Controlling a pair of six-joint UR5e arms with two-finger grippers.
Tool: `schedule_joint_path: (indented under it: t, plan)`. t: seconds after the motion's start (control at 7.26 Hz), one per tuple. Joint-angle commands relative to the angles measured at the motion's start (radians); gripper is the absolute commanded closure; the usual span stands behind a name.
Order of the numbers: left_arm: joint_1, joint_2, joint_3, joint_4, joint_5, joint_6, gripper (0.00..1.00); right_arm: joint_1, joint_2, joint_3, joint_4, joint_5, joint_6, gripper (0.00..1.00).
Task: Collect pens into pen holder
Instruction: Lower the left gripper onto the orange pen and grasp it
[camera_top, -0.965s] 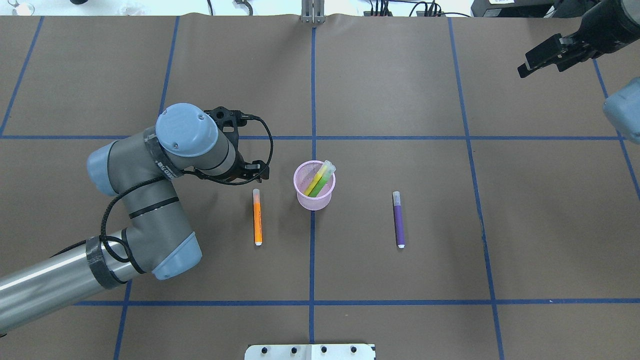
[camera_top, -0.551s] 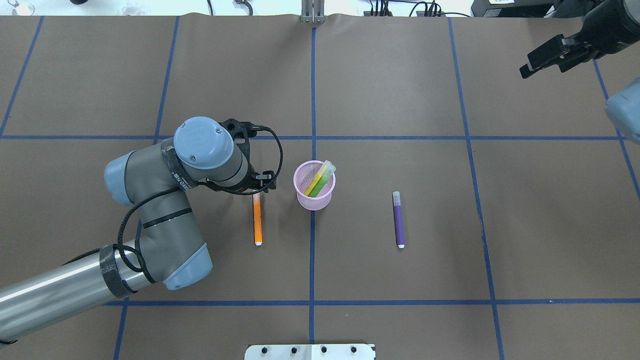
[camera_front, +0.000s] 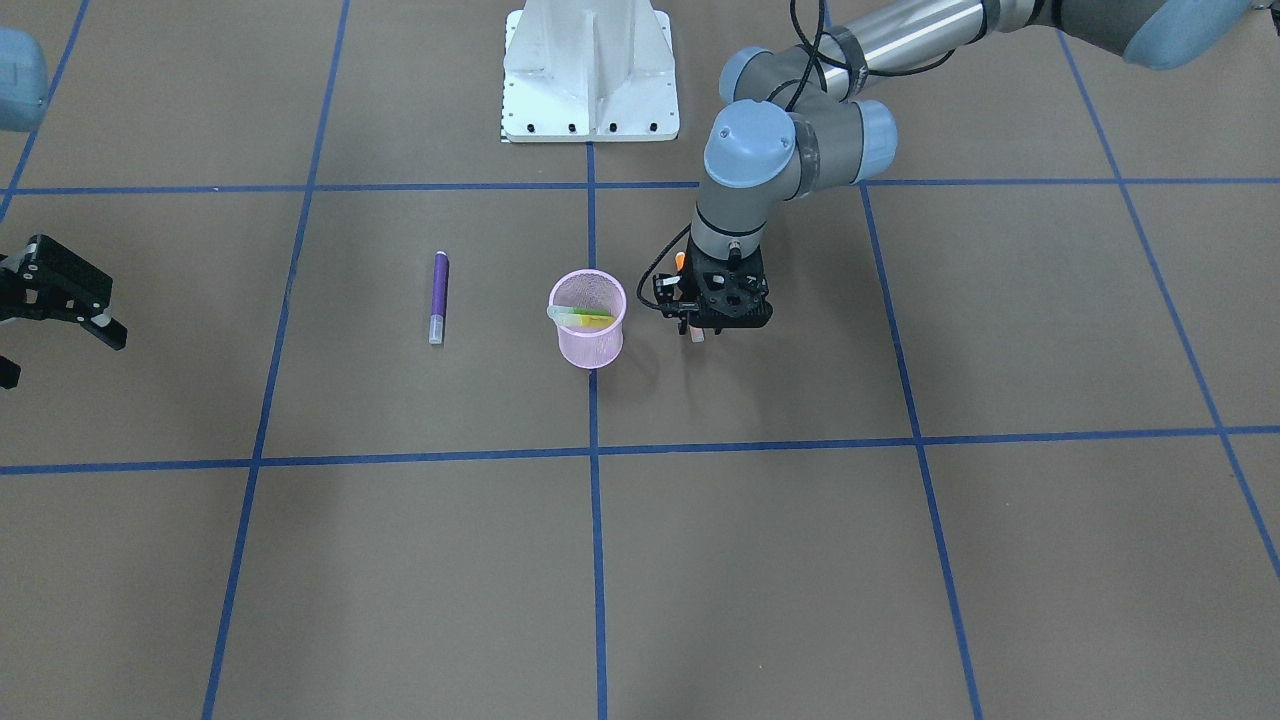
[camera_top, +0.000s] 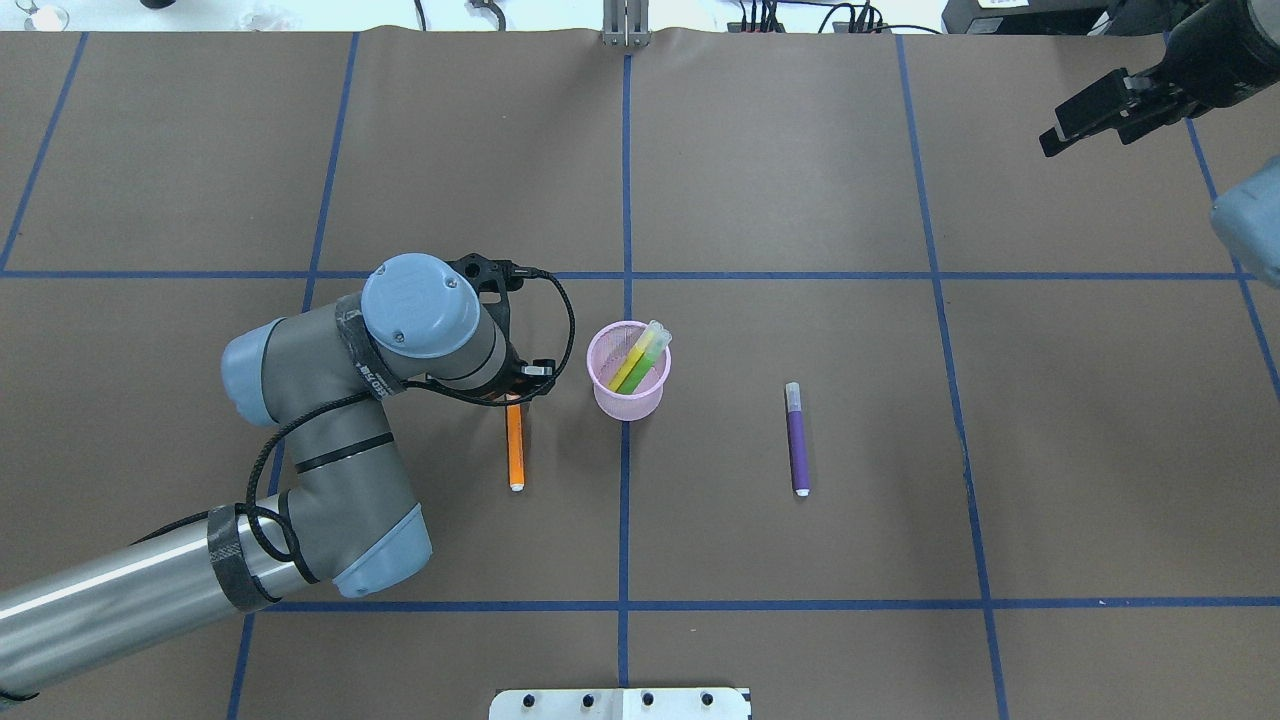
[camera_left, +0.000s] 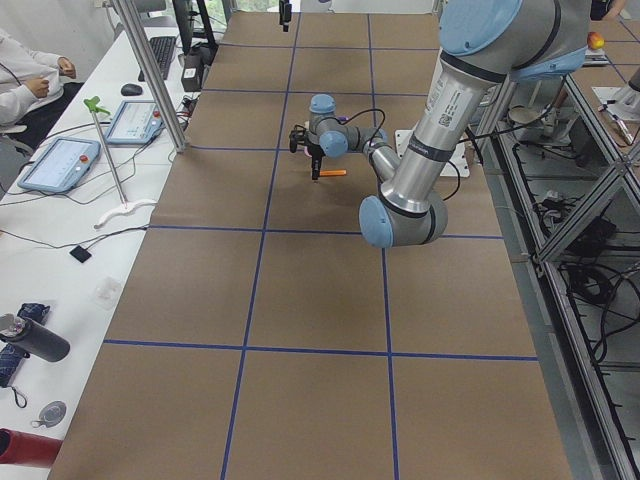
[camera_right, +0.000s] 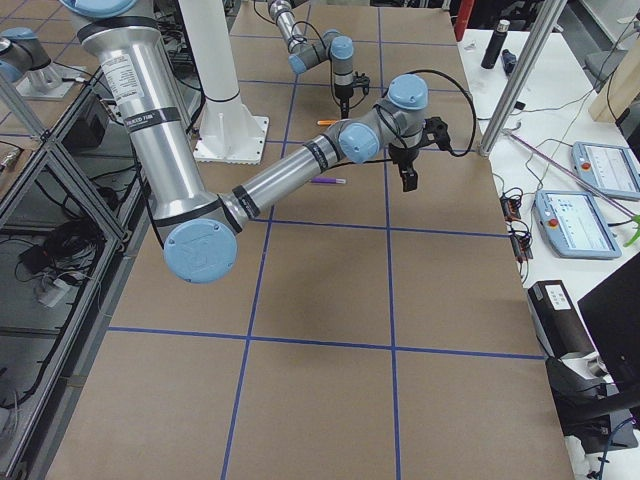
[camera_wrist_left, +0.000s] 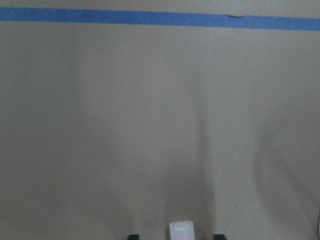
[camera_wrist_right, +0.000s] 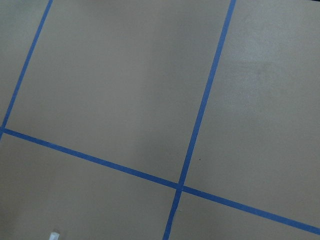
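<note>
Left claw: the left claw (camera_front: 700, 328) points straight down over the cap end of the orange pen (camera_top: 515, 450); the wrist view shows only two dark fingertips (camera_wrist_left: 132, 236), cut off by the bottom edge; they stand apart with the whitish cap (camera_wrist_left: 181, 230) between them and a gap on each side; so it is spread and grips nothing; how low it hangs over the table (camera_top: 800, 200) I cannot tell.
Right claw: the right claw (camera_front: 58, 355) is up in the far corner on the robot's right, well apart from every pen; the jaws are spread wide and empty; the frame edge cuts one finger in the front view; its own camera shows no fingers, only table, tape and a pale stub at the bottom edge too small to name.
Orange pen: flat on the table, just beside the holder (camera_top: 628, 398) on the robot's left, not touching it; from overhead the left wrist hides its cap end.
Purple pen: the purple pen (camera_top: 797, 440) lies flat in plain sight on the holder's other side, well apart, cap end away from the robot.
Holder: upright on the middle tape line, between the two loose pens; in both side views I cannot make it out.
Inside the holder: a yellow pen (camera_top: 630, 366) and a green pen (camera_top: 643, 372) lean together, caps over the far rim; the mesh veils their lower ends.
</note>
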Motion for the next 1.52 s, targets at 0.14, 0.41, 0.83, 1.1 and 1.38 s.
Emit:
schedule_joint_path:
  t: [0.14, 0.41, 0.83, 1.1, 1.38]
  plan:
    - [0.006, 0.001, 0.000, 0.000, 0.001, 0.000, 0.64, -0.002, 0.000, 0.000, 0.000, 0.000, 0.000, 0.00]
    - [0.012, 0.001, 0.000, 0.006, 0.001, 0.000, 0.68, -0.002, -0.002, 0.000, 0.000, 0.000, 0.000, 0.00]
    - [-0.002, -0.001, -0.037, 0.008, 0.000, 0.011, 1.00, -0.002, 0.000, 0.000, 0.000, -0.002, 0.005, 0.00]
    - [-0.064, 0.008, -0.171, 0.006, 0.007, 0.076, 1.00, -0.003, 0.002, 0.000, 0.002, -0.005, 0.006, 0.00]
    - [-0.054, -0.013, -0.230, -0.076, 0.151, 0.103, 1.00, -0.003, 0.002, 0.002, 0.006, -0.012, 0.009, 0.00]
